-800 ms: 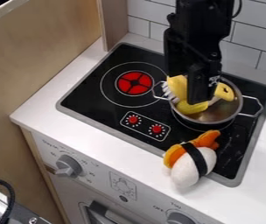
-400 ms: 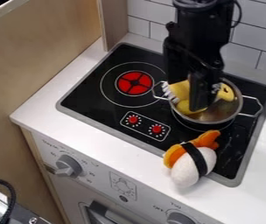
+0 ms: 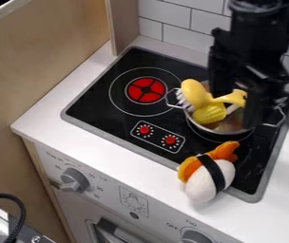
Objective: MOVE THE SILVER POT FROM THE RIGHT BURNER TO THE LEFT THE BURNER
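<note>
Pot sits on the right burner, one handle pointing left, the other right. Inside: yellow brush, bristles at the left rim, and a ridged yellow piece on its near side. Gripper is over the pot's right part, open, tips apart; contact with the pot cannot be told. Left of the pot: left burner, red centre. Nearer: two red knobs; sushi toy across the hob's near edge, partly over the desk.

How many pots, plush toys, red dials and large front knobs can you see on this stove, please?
Pot: 1
Plush toy: 1
Red dials: 2
Large front knobs: 2
Total: 6
</note>
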Controlling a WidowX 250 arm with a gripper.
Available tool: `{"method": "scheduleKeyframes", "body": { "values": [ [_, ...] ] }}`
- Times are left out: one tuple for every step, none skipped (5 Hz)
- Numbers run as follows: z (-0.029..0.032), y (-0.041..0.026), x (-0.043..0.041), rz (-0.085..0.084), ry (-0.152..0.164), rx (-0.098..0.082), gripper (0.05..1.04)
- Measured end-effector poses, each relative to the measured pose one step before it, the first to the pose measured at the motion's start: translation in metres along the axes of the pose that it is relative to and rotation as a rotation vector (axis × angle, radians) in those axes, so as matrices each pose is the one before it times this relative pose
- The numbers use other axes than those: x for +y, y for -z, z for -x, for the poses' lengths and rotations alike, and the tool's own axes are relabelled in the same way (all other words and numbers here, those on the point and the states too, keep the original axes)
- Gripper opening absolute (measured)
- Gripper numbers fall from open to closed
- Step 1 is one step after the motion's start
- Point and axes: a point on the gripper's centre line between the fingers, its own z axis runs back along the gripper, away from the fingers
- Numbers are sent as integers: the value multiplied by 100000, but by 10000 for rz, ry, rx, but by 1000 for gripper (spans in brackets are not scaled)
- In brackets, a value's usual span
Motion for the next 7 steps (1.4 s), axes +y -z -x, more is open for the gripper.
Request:
{"method": "scheduleKeyframes", "body": {
  "values": [
    [-1322, 1277, -406, -209, 134, -366, 999],
    [-686, 2018, 186, -192, 57, -344, 999],
    [-67, 2688, 301, -407, 226, -233, 999],
    [60, 661, -267, -168, 101, -214, 999],
    [58, 893, 221, -133, 94, -67, 953],
    [66, 379, 196, -47, 64, 11, 680],
    [383, 70, 130, 74, 157, 48, 401]
  ]
}}
